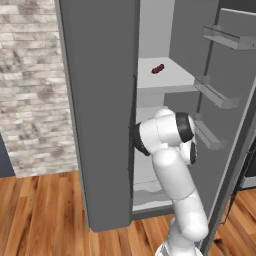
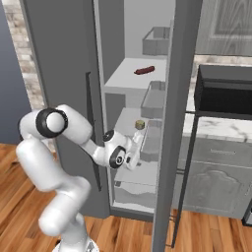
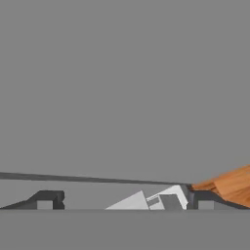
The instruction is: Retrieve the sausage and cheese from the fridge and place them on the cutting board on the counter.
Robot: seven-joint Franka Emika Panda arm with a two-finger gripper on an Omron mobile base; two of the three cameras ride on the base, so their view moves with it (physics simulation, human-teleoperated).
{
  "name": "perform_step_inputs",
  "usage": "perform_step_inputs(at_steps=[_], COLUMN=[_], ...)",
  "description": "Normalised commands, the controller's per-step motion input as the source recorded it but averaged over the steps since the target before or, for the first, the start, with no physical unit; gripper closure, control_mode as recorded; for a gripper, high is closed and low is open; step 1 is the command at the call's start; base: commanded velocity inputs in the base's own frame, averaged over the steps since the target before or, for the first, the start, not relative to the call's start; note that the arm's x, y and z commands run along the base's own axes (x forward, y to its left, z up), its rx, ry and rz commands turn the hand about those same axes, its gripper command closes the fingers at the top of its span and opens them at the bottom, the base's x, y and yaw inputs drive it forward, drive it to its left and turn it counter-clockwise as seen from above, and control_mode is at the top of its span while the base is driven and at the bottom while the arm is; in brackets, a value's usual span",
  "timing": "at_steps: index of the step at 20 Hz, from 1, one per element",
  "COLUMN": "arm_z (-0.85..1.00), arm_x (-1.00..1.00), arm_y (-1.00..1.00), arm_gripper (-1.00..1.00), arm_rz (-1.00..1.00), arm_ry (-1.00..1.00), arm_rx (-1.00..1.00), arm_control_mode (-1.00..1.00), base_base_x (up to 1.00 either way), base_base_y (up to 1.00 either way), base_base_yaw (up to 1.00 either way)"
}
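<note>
Fridge (image 1: 100,125) with its right door swung open; the left door is closed. The sausage (image 1: 158,68) lies alone on an upper light grey shelf (image 1: 170,80), toward its middle. The cheese (image 2: 140,124) sits on the shelf below, near the front edge. The arm reaches into the opening at that lower level, and its fingers (image 2: 139,142) stand spread wide, released, grasping nothing, just below and beside the cheese. The marble desk (image 2: 216,125) lies to the right of the fridge, behind a dark rack (image 2: 221,96). Wooden floor (image 1: 45,210) below.
</note>
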Motion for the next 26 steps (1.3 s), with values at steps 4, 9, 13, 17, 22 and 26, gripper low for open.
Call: perform_step_inputs(at_steps=[4,9,13,17,22,26], arm_z=[0.81,0.77,0.93,1.0,1.0,0.78], arm_x=[-0.32,-0.04,0.0,0.0,0.0,-0.11], arm_y=[-0.04,0.76,0.63,0.51,0.11,0.0], arm_gripper=[-1.0,-1.0,-1.0,-1.0,-1.0,-1.0], arm_rz=[0.0,0.0,0.06,0.09,0.12,0.14], arm_ry=[0.0,0.0,0.0,0.1,0.21,0.28], arm_rx=[0.05,0.0,0.0,0.0,0.0,-0.07], arm_control_mode=[-1.0,-1.0,-1.0,-1.0,-1.0,-1.0], base_base_x=[0.0,0.0,0.0,0.0,0.0,0.0], base_base_y=[0.0,0.0,0.0,0.0,0.0,0.0], base_base_yaw=[0.0,0.0,0.0,0.0,0.0,0.0])
